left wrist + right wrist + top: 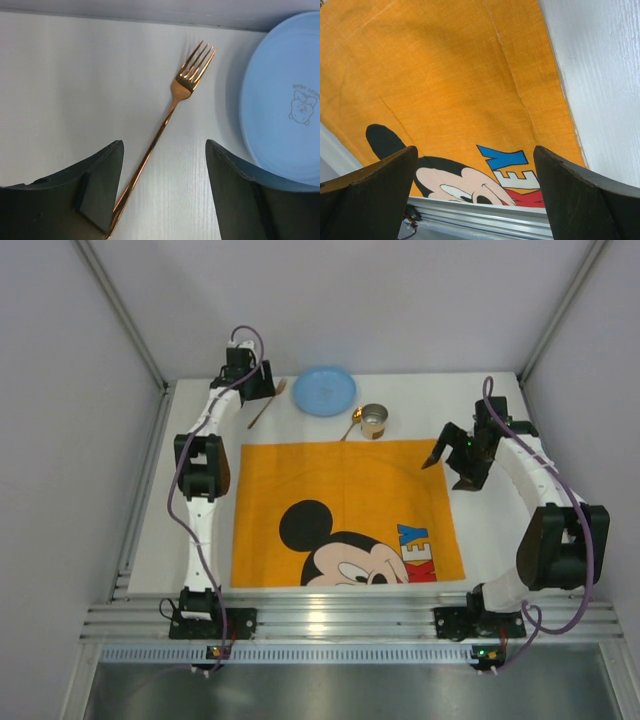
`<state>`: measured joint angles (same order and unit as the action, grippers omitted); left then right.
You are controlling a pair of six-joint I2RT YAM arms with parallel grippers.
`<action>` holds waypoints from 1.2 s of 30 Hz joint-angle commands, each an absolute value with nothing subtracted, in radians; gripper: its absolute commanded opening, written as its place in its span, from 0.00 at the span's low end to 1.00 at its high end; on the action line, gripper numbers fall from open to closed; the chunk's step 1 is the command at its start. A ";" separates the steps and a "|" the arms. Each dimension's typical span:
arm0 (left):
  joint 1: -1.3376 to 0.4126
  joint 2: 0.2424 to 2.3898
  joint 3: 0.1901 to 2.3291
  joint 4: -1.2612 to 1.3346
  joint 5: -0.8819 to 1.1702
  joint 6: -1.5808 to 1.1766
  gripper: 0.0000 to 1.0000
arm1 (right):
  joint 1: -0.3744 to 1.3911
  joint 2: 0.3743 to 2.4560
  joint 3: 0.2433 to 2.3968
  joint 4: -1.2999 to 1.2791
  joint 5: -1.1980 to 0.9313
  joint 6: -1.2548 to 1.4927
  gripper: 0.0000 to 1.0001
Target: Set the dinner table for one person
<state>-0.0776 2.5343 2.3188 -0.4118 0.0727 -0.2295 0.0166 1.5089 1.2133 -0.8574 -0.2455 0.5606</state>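
Broadly, the white dinner table (pixel 490 540) lies with its long side running left to right before both arms, between grey walls. The left arm stretches to the far-left corner, its gripper (pixel 165 150) spread over the copper fork (pixel 166 120); the right gripper (pixel 476 150) hangs wide open above the orange cloth (pixel 340 480).

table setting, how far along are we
Done: the cloth lies spread flat on the table. In hand: the left gripper is open over the fork handle, not gripping it; the right gripper is open and empty above the cloth. Left: fork, plate, cup and spoon all sit at the far edge, off the cloth, and none is placed yet.
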 commanded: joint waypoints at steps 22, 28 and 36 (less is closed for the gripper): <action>-0.097 2.642 2.370 -0.482 0.005 -0.137 0.27 | 0.054 1.560 1.233 -0.851 -0.235 0.575 1.00; -0.103 2.626 2.362 -0.552 -0.095 -0.074 0.22 | 0.054 1.586 1.252 -0.847 -0.241 0.574 1.00; -0.133 2.655 2.352 -0.633 -0.045 -0.046 0.16 | 0.054 1.617 1.289 -0.851 -0.258 0.554 1.00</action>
<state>-0.1165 2.6251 2.3543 -0.4843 -0.0509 -0.0727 0.0452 1.6150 1.2266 -0.8619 -0.2481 0.5678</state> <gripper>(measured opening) 0.182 0.996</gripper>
